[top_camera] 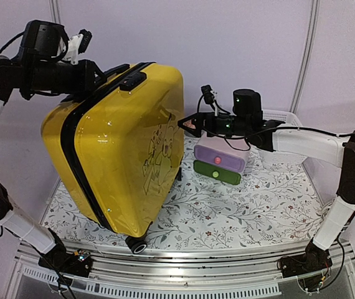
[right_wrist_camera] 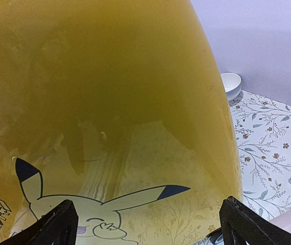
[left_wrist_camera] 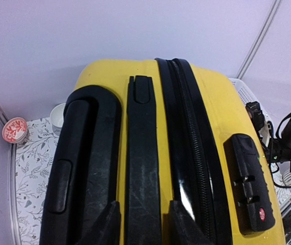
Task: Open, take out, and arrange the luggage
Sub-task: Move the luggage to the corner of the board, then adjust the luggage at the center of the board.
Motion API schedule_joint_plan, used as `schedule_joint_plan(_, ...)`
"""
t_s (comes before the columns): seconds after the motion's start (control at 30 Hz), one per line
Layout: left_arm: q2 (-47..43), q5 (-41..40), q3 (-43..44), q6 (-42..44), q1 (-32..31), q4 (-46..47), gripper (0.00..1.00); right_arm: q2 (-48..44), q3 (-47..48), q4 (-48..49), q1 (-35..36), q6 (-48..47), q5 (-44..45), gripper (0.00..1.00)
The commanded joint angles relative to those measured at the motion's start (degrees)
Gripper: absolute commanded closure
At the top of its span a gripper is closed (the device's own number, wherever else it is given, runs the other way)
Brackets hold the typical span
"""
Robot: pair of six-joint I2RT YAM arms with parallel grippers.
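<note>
The luggage (top_camera: pixel 124 156) is standing on its wheels on the flowered table (top_camera: pixel 271 205). It is filling the left half of the overhead view and leaning toward 11 o'clock, with its long axis running from the wheels at 6 up to the top end at 12.

The left gripper (top_camera: pixel 114 70) is sitting on that top end. In its wrist view its fingers are flanking the black handle strip (left_wrist_camera: pixel 143 153), which is running straight from 6 to 12 between them. Thin slivers of yellow seem to be showing on either side, so I cannot tell whether the jaws are pinching the strip or only bracketing it. The zip (left_wrist_camera: pixel 186 143) is lying parallel to the strip, just at its 3 o'clock side, and the lock (left_wrist_camera: pixel 248 184) is sitting beyond that.

The right gripper (top_camera: pixel 185 121) is hanging with its jaws spread wide and nothing between them. It is facing the printed front shell, which is lying at its 9 o'clock. The drawer box (top_camera: pixel 220 161) is sitting at its 5 o'clock.

The left arm is looking the nearer one to handle and zip, so I am judging any opening move to be its job.
</note>
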Motion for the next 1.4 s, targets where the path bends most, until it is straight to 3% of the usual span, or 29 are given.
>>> schedule_joint_plan(0.0, 3.7, 2.6, -1.6, 1.5, 0.5, -6.0, 0.76, 1.0, -0.6, 1.4, 0.1, 0.2, -1.2, 0.01)
schedule_joint_plan(0.13, 4.1, 2.1, -1.0, 1.6, 1.3, -5.5, 1.00, 1.0, -0.9, 1.7, 0.1, 0.6, -1.4, 0.01)
schedule_joint_plan(0.33, 4.7, 7.1, -1.6, 1.6, 5.8, 0.2, 1.00, 0.4, -1.1, 0.6, 0.0, 0.6, -0.4, 0.01)
schedule_joint_plan(0.5, 0.8, 19.5, -5.2, 0.8, 19.7, 8.8, 1.00, -0.4, -2.9, 0.5, -1.1, 2.1, -1.7, 0.01)
schedule_joint_plan(0.63, -4.2, 31.5, -13.6, -1.7, 30.7, 17.1, 1.00, -1.3, -6.4, 1.7, -1.1, 2.3, -3.1, 0.01)
schedule_joint_plan(0.67, -5.9, 38.8, -19.6, -3.3, 36.2, 21.5, 1.00, -1.9, -8.1, 2.4, -1.1, 2.1, -3.0, 0.01)
schedule_joint_plan(0.73, -6.6, 46.6, -25.1, -5.7, 40.0, 25.9, 1.00, -2.1, -8.5, 2.2, -1.1, 1.6, -3.0, 0.01)
schedule_joint_plan(0.8, -6.4, 50.9, -28.7, -6.9, 41.2, 29.2, 1.00, -2.0, -8.5, 2.3, -0.9, 1.2, -3.4, 0.01)
schedule_joint_plan(1.1, -6.6, 51.8, -30.3, -7.7, 41.0, 31.4, 1.00, 3.0, -8.5, 1.5, 9.9, -7.1, -0.1, 0.04)
schedule_joint_plan(1.37, -6.9, 51.9, -29.7, -7.9, 40.5, 31.4, 1.00, 12.1, -9.4, 5.6, 24.0, -17.3, 17.2, 0.05)
